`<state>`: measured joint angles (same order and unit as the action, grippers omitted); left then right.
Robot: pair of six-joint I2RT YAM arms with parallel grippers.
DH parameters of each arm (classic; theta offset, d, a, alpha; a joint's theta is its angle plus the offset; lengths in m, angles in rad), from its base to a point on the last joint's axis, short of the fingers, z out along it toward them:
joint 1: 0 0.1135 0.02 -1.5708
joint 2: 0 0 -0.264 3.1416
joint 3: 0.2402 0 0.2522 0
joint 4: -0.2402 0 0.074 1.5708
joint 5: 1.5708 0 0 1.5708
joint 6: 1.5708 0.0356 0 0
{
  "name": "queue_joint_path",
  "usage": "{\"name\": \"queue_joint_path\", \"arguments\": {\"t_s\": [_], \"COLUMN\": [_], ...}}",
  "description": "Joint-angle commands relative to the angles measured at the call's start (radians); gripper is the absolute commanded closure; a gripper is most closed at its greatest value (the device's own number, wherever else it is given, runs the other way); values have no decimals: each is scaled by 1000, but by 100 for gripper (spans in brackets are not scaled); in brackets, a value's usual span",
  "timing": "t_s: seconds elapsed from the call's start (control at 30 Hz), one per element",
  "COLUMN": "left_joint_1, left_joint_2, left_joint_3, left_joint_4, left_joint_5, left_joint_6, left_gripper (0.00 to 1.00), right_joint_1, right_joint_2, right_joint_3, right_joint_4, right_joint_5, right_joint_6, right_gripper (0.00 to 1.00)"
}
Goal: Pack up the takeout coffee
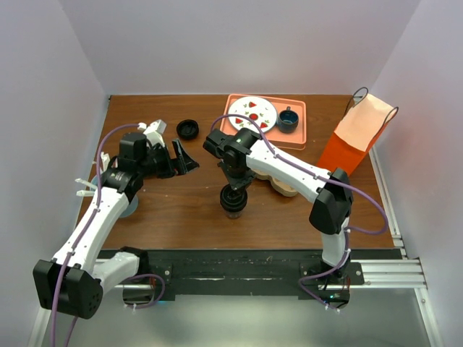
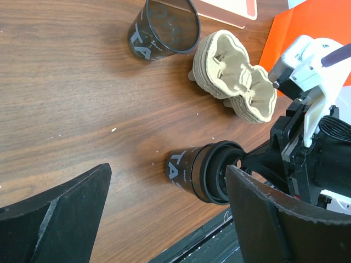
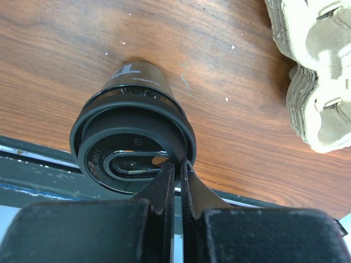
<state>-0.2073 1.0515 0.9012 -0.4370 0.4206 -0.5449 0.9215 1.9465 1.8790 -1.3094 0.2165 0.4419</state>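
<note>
Top external view is where the takeout coffee [image 1: 233, 205] is best located. It is stood upright on the wooden table [image 1: 181, 210], roughly mid-table, at about 9 o'clock from the pulp cup carrier [image 1: 288, 191] and about 8 o'clock from the orange paper bag [image 1: 354, 141]. The right gripper [image 3: 176, 166] is positioned directly over it. Its fingers [image 3: 164, 186] are brought fully together with nothing clasped between them, and their tips are set against the black lid [image 3: 126, 164] at the rim's 3 o'clock side, as seen in the right wrist view. The left gripper [image 1: 181, 159] is placed at about 10 o'clock from the cup, well apart from it, with its fingers spread wide and nothing held. A second dark cup [image 2: 164, 30], lidless, is shown in the left wrist view just beside the carrier. The step in hand is judged to be the seating of the lid, pressed down by the closed fingertips. Packing proper has not begun, since the cup is neither in a carrier well nor in the bag. For the next move, the tips would need to be lifted clear and the fingers opened wider than the cup. They would then be lowered around the wall below the lid rim and closed gently, so that the wall is not crushed or the lid popped. The cup would have to be carried upright towards 3 o'clock.
</note>
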Motion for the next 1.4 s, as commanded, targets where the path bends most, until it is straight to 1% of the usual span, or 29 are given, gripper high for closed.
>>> {"name": "queue_joint_path", "arguments": {"t_s": [0.0,1.07,1.13,1.27,1.37], "left_joint_1": [-1,-1,-1,-1,-1], "left_joint_2": [-24,-50,-48,-50,-47], "left_joint_3": [-1,-1,2,2,2], "left_joint_4": [6,12,12,7,1], "left_joint_5": [6,12,12,14,10], "left_joint_6": [16,-10,-9,-4,3], "left_gripper": [10,12,12,12,12], "right_joint_1": [-6,-10,-10,-10,-10], "right_joint_2": [9,39,40,35,28], "right_joint_3": [-4,-23,-23,-14,-3], "right_joint_4": [-11,24,22,15,3], "right_joint_5": [-8,-40,-39,-28,-22], "right_joint_6": [-8,-31,-26,-16,-6], "right_gripper": [100,92,91,80,75]}}
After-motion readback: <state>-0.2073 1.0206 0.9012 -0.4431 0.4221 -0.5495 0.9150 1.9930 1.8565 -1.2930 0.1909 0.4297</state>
